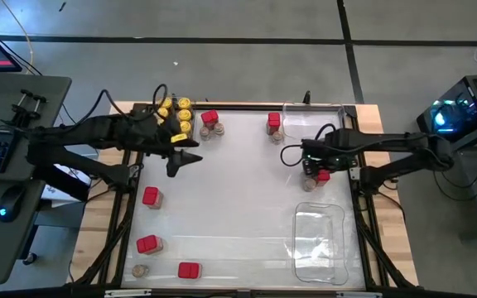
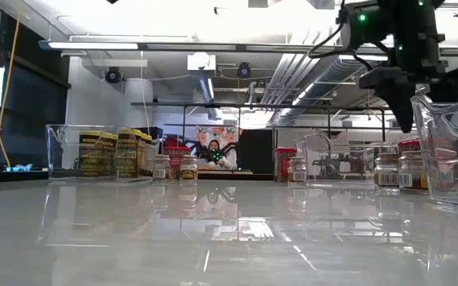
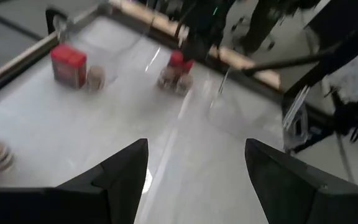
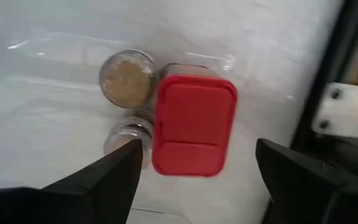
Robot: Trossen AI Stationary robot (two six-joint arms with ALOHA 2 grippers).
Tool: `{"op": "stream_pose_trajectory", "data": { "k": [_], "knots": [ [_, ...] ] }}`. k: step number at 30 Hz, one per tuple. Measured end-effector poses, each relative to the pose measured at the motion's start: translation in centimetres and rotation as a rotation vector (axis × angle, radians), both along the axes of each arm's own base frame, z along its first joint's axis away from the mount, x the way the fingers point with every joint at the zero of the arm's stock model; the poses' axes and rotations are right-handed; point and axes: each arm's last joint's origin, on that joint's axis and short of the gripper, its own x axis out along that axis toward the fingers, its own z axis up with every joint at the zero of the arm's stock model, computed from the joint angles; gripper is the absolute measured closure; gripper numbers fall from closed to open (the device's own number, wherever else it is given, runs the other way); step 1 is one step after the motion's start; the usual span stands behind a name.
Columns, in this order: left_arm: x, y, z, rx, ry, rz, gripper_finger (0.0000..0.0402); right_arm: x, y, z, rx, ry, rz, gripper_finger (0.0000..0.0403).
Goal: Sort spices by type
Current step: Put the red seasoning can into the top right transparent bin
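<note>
Red box (image 4: 194, 124) sits upright between the two clear trays (image 1: 338, 112) at the table's right, touching two tan-lidded jars (image 4: 127, 77) beside it. Right gripper (image 4: 197, 168) hangs directly over the box, fingers spread wide, nothing held. Yellow-lidded jars (image 1: 177, 113) are clustered in the left rear tray. Other red boxes (image 1: 150, 196) and tan jars are scattered along the left and front of the table. Left gripper (image 3: 194, 165) hovers near the yellow jars, fingers apart, empty.

Bright overhead light, glare on table (image 2: 229, 238), blurred wrist views.
</note>
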Motion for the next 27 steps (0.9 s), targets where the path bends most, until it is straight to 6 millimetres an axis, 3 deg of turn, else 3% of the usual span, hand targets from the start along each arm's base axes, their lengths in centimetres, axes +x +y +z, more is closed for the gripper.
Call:
{"op": "stream_pose_trajectory", "data": {
  "k": [9,14,22,27],
  "knots": [
    [1.1,0.9,2.5,0.011,-0.287,0.087,0.0147,-0.8,-0.1,-3.7,0.066,-0.05,0.042,0.0096],
    [1.5,1.7,3.1,0.029,-0.357,0.18,0.0147,-1.3,0.1,-5.5,0.088,-0.045,0.072,0.0098],
    [1.5,3.9,3.4,0.116,-0.377,0.264,0.0147,-1.1,-0.1,-3.9,0.068,-0.022,0.14,0.0153],
    [1.0,5.5,3.4,0.133,-0.37,0.224,0.0147,-0.4,-0.2,-3.3,0.052,-0.079,0.141,0.017]
  ]
}}
